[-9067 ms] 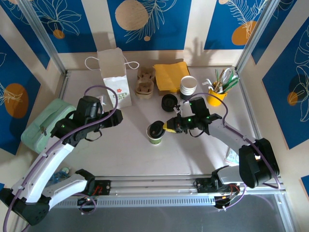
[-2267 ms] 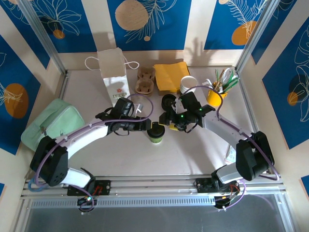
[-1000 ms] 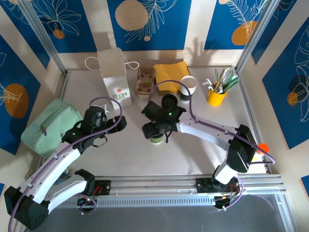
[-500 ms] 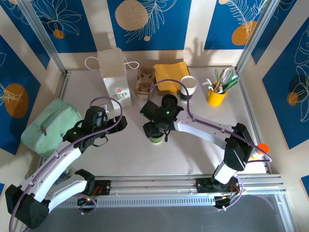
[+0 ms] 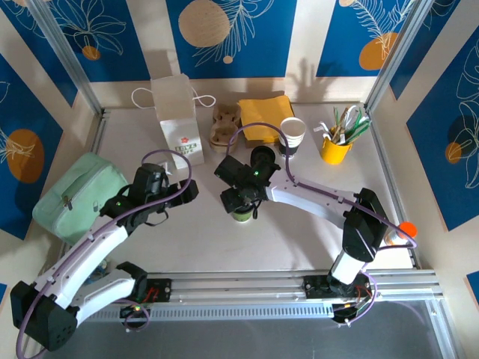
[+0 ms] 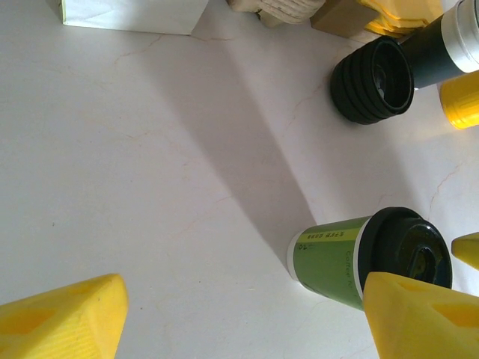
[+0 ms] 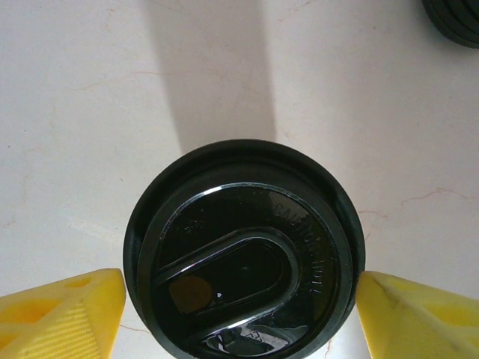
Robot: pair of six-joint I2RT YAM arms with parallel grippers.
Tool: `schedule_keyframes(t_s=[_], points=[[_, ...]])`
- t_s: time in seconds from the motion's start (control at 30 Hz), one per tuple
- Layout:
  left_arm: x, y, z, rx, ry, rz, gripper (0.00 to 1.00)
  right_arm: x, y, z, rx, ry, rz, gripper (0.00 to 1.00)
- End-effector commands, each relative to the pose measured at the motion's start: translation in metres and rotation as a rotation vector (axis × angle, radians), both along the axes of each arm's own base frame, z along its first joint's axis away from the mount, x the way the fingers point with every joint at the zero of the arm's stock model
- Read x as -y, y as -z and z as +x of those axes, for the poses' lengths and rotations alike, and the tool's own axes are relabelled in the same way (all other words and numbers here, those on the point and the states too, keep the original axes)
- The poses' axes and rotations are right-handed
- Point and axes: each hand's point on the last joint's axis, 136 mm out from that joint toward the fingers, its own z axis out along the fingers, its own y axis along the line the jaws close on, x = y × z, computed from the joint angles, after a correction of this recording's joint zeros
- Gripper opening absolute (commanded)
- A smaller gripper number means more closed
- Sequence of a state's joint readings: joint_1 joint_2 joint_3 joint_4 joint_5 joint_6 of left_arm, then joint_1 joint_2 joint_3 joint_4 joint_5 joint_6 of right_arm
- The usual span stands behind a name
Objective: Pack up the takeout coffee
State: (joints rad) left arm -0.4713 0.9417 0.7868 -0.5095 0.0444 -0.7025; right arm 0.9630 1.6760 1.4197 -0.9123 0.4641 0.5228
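The takeout coffee, a green paper cup with a black lid, stands upright mid-table. My right gripper hangs straight over it, open. Its yellow fingers straddle the lid and sit close against both sides of the rim; I cannot tell whether they touch. My left gripper hovers open to the cup's left with nothing between its fingers. In the left wrist view the cup's green side shows, partly behind the right-hand finger.
A white paper bag stands at the back left, with a cardboard cup carrier and yellow napkins beside it. Loose black lids, stacked cups and a yellow cutlery cup lie behind the coffee. A green pouch sits far left.
The right gripper has shifted slightly left over the cup and its jaws have opened wide. The left arm has edged a touch toward the cup.
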Motion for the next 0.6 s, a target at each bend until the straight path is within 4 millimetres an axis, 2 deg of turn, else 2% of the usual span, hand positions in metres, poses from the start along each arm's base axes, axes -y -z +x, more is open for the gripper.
schedule_keyframes(t_s=[0.0,0.37,0.57], points=[[0.002,0.0,0.003,0.001,-0.001,-0.02,0.82,-0.005,0.0,-0.002,-0.019,-0.02,-0.007,0.8],[0.002,0.005,0.004,-0.011,-0.001,-0.024,0.82,0.0,0.01,-0.001,-0.048,-0.014,-0.027,0.73],[0.001,0.004,0.005,-0.006,-0.004,-0.028,0.83,0.004,0.014,0.0,-0.054,-0.021,-0.061,0.73]])
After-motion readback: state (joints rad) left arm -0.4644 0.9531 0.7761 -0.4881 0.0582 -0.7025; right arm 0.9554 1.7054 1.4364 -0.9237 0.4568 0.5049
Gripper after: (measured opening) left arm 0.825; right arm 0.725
